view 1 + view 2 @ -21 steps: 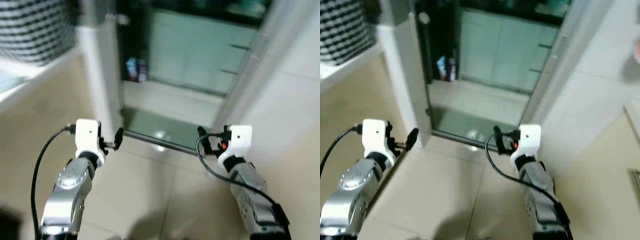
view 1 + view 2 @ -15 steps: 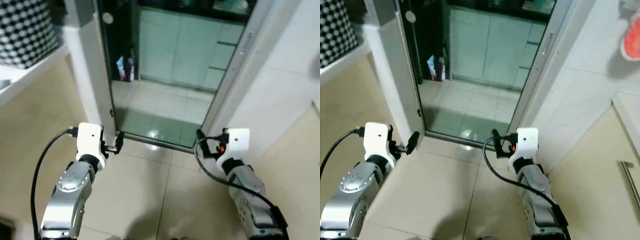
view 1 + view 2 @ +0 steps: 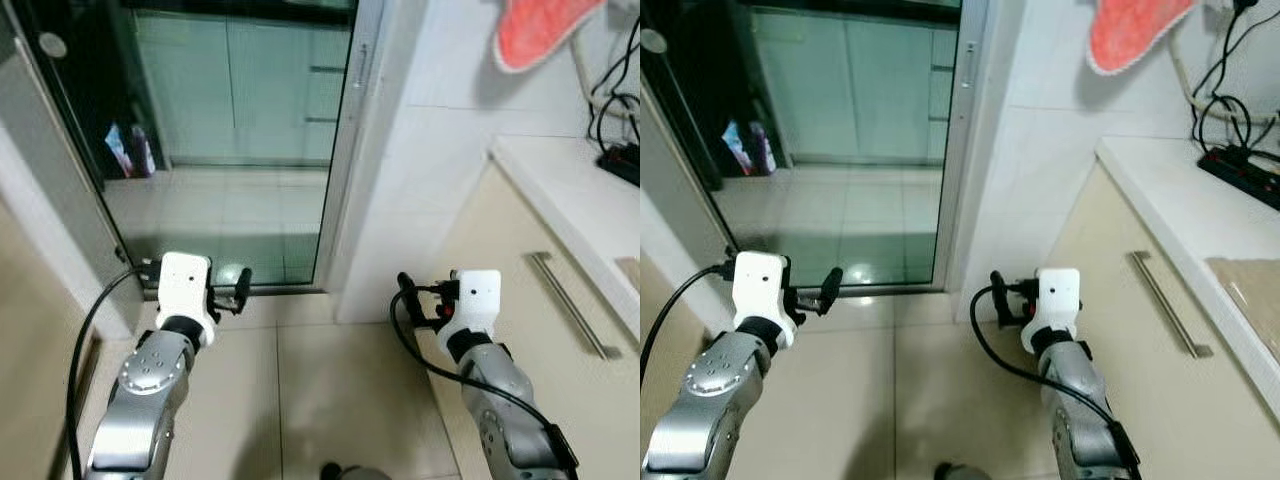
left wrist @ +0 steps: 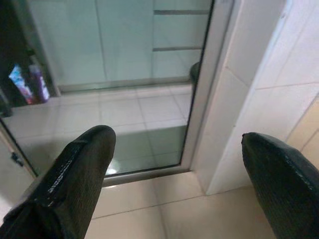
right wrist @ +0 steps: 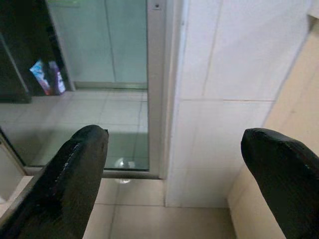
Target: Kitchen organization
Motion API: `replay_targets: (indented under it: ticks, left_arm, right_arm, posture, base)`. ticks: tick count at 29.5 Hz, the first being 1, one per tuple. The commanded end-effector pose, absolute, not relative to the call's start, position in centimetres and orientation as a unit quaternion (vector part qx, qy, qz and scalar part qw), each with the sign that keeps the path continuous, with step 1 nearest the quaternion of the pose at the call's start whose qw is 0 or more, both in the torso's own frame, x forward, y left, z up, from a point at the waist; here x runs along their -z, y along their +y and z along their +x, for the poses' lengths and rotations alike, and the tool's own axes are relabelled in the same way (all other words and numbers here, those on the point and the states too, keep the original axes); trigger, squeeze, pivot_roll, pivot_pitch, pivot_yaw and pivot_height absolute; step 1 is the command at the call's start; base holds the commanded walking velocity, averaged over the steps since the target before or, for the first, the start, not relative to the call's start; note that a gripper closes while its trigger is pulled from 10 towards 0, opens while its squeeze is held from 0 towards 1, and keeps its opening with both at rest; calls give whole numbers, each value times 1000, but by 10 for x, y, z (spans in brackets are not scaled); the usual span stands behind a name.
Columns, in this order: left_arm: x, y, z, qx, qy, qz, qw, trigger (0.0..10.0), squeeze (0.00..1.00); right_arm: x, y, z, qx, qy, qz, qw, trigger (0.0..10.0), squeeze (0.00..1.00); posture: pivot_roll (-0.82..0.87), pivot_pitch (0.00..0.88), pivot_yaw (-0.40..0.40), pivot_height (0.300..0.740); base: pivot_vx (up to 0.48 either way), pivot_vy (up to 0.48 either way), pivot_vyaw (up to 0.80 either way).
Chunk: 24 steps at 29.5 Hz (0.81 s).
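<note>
Left gripper held above beige floor tiles, black fingers spread wide, nothing between them. Right gripper the same, wide and empty, near the white tiled wall. Ahead, a glass sliding door with metal frame; behind the glass, small colourful bottles, too blurred to identify. On the right, beige cabinet front with long metal handle under white countertop, black cables there. Orange-red object hanging high, cut off by the frame edge.
</note>
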<state>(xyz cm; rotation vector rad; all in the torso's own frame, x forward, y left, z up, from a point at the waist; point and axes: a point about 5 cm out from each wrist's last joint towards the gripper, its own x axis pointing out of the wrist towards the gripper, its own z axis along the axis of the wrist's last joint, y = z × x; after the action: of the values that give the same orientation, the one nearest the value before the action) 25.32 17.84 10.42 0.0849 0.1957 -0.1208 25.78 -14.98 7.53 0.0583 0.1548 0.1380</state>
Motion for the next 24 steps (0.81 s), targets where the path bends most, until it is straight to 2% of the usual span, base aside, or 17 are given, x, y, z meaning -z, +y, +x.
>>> replay_targets:
  ticks: [1,5,9,14,16,22,24]
  left_arm:
    - [-105,180,252,59,94,45,993,10000,0]
    - [-106,179,255,62,92,51,993,10000,0]
    - [-109,181,260,66,83,45,993,10000,0]
    - [-110,179,261,80,82,38,993,10000,0]
    - [-109,177,261,82,81,39,993,10000,0]
    - [-114,177,260,76,49,53,994,10000,0]
    - [-114,177,261,77,51,53,994,10000,0]
  right_arm:
    - [-76,-148,261,-74,76,25,994,10000,0]
    - [-77,-150,261,-69,73,24,995,10000,0]
    - [-78,-151,260,-60,71,26,995,10000,0]
    - [-80,-153,260,-53,66,26,996,10000,0]
    - [-79,-154,260,-53,66,24,996,10000,0]
    - [-79,-153,261,-52,69,19,996,10000,0]
    - [-79,-154,261,-45,70,20,996,10000,0]
  posture:
    - [-12,0,-58,740]
    - [-21,0,-47,740]
    - [-29,0,-39,740]
    - [-37,0,-32,740]
    - [-37,0,-37,740]
    - [-30,0,-54,740]
    - [-33,0,-49,740]
  base:
    - [0,480,0]
    - [0,460,0]
    - [0,187,-800]
    - [0,-477,-800]
    - [0,-454,0]
    - [0,0,-133]
    - [0,0,-800]
